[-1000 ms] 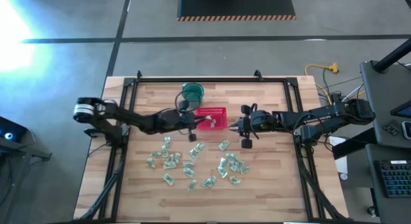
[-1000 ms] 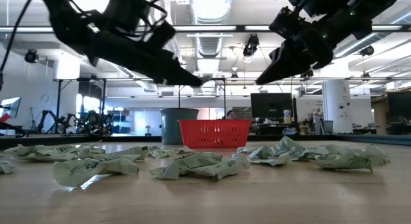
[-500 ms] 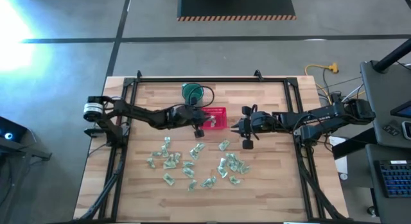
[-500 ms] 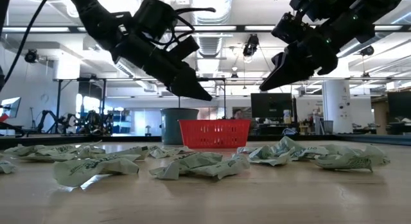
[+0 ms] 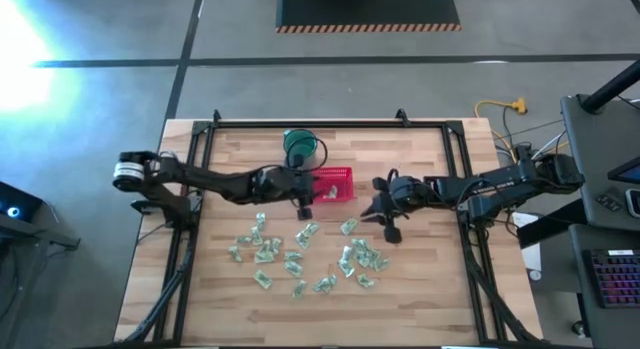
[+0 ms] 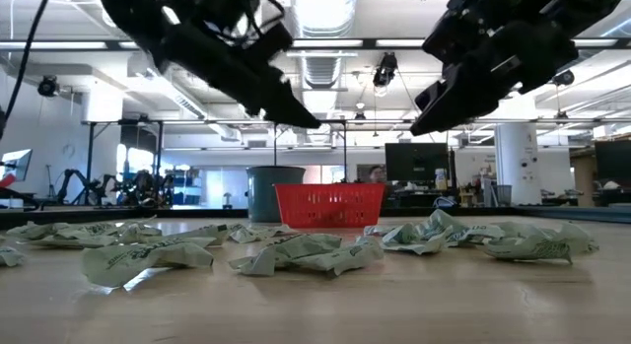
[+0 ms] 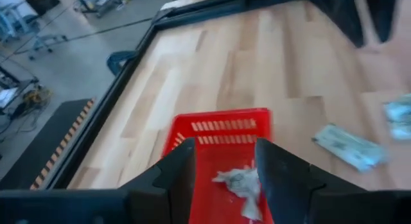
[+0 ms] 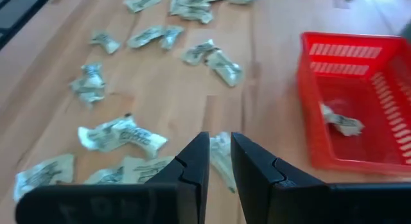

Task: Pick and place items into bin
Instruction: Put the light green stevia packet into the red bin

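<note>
Red basket (image 7: 221,137) holds wrapped piece (image 7: 241,183); left hand (image 7: 221,176) open above, right hand (image 8: 219,161) nearly closed, empty.

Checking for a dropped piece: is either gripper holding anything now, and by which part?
Nothing is held. The left gripper stands open above the red basket, one wrapped piece lying inside; the right gripper hangs empty over the table.

Evenly lit room; strong glare beyond the left gripper (image 5: 306,197); wrist views soft with motion blur.
</note>
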`<move>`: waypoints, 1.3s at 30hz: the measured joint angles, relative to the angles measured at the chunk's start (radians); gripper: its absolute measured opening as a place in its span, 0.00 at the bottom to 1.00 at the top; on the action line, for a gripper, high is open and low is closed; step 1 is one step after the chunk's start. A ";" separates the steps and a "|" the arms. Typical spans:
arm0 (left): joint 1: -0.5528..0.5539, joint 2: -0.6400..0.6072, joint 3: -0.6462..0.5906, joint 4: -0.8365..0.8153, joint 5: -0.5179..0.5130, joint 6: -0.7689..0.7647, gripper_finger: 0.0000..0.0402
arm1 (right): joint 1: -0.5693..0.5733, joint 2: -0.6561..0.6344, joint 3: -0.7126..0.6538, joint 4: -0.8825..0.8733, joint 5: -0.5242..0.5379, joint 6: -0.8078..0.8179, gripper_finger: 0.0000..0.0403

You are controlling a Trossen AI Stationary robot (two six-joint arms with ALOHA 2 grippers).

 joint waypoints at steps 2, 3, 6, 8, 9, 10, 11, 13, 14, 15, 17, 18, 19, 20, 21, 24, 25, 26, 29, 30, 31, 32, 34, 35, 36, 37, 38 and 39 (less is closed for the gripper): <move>-0.026 -0.036 0.000 -0.049 0.001 0.000 0.36 | 0.018 0.001 -0.005 0.004 -0.002 0.000 0.14; -0.040 -0.055 -0.003 -0.079 0.002 -0.001 0.36 | 0.026 0.001 -0.009 0.008 -0.002 -0.001 0.14; -0.086 -0.099 -0.016 -0.144 0.002 -0.001 0.36 | 0.050 0.001 -0.019 0.026 -0.002 -0.016 0.14; -0.115 -0.123 -0.024 -0.180 0.003 -0.012 0.36 | 0.059 0.001 -0.025 0.054 -0.001 -0.030 0.14; -0.127 -0.133 -0.028 -0.189 0.004 -0.022 0.36 | 0.062 0.001 -0.028 0.071 0.001 -0.032 0.14; -0.138 -0.143 -0.035 -0.188 0.004 -0.026 0.36 | 0.064 0.001 -0.031 0.084 0.006 -0.033 0.14; -0.149 -0.154 -0.044 -0.185 0.004 -0.027 0.36 | 0.066 0.001 -0.032 0.090 0.009 -0.034 0.14; -0.165 -0.167 -0.065 -0.181 0.003 -0.026 0.36 | 0.066 0.001 -0.034 0.104 0.011 -0.035 0.14; -0.169 -0.170 -0.070 -0.184 0.003 -0.026 0.36 | 0.066 0.001 -0.034 0.111 0.013 -0.035 0.15; -0.170 -0.175 -0.076 -0.187 0.005 -0.026 0.36 | 0.066 0.001 -0.034 0.112 0.013 -0.035 0.16; -0.169 -0.187 -0.086 -0.191 0.002 -0.026 0.36 | 0.066 0.001 -0.034 0.112 0.014 -0.034 0.19; -0.169 -0.190 -0.086 -0.186 0.001 -0.026 0.36 | 0.066 0.009 -0.034 0.120 0.015 -0.030 0.21; -0.168 -0.192 -0.087 -0.184 0.001 -0.025 0.36 | 0.066 0.022 -0.034 0.138 0.015 -0.025 0.22; -0.168 -0.194 -0.088 -0.186 0.001 -0.025 0.36 | 0.066 0.039 -0.034 0.153 0.016 -0.021 0.24; -0.169 -0.196 -0.088 -0.188 0.001 -0.025 0.36 | 0.066 0.063 -0.034 0.169 0.017 -0.015 0.26; -0.169 -0.202 -0.088 -0.191 0.001 -0.019 0.36 | 0.066 0.158 -0.033 0.240 0.017 -0.020 0.30; -0.169 -0.204 -0.088 -0.188 0.001 -0.018 0.36 | 0.066 0.192 -0.026 0.242 0.018 -0.031 0.31; -0.169 -0.205 -0.088 -0.187 0.001 -0.018 0.36 | 0.066 0.227 -0.015 0.241 0.022 -0.043 0.32; -0.169 -0.214 -0.088 -0.198 0.001 -0.022 0.36 | 0.066 0.315 0.018 0.241 0.058 -0.056 0.35; -0.169 -0.217 -0.088 -0.202 0.001 -0.024 0.36 | 0.065 0.340 0.030 0.241 0.069 -0.056 0.35; -0.169 -0.221 -0.088 -0.212 0.001 -0.025 0.36 | 0.064 0.365 0.040 0.242 0.070 -0.056 0.36; -0.169 -0.223 -0.088 -0.218 0.000 -0.026 0.36 | 0.063 0.386 0.049 0.241 0.070 -0.057 0.36; -0.169 -0.226 -0.088 -0.220 0.001 -0.026 0.36 | 0.063 0.421 0.063 0.240 0.070 -0.059 0.37; -0.169 -0.228 -0.089 -0.220 0.000 -0.026 0.36 | 0.063 0.434 0.069 0.241 0.070 -0.062 0.37; -0.169 -0.228 -0.089 -0.218 0.000 -0.026 0.36 | 0.063 0.444 0.073 0.241 0.077 -0.064 0.38; -0.169 -0.229 -0.088 -0.218 0.000 -0.026 0.36 | 0.063 0.454 0.075 0.240 0.092 -0.064 0.38; -0.169 -0.229 -0.089 -0.218 0.000 -0.026 0.36 | 0.063 0.458 0.077 0.239 0.106 -0.060 0.39; -0.169 -0.228 -0.089 -0.219 0.000 -0.026 0.36 | 0.063 0.461 0.077 0.238 0.123 -0.057 0.39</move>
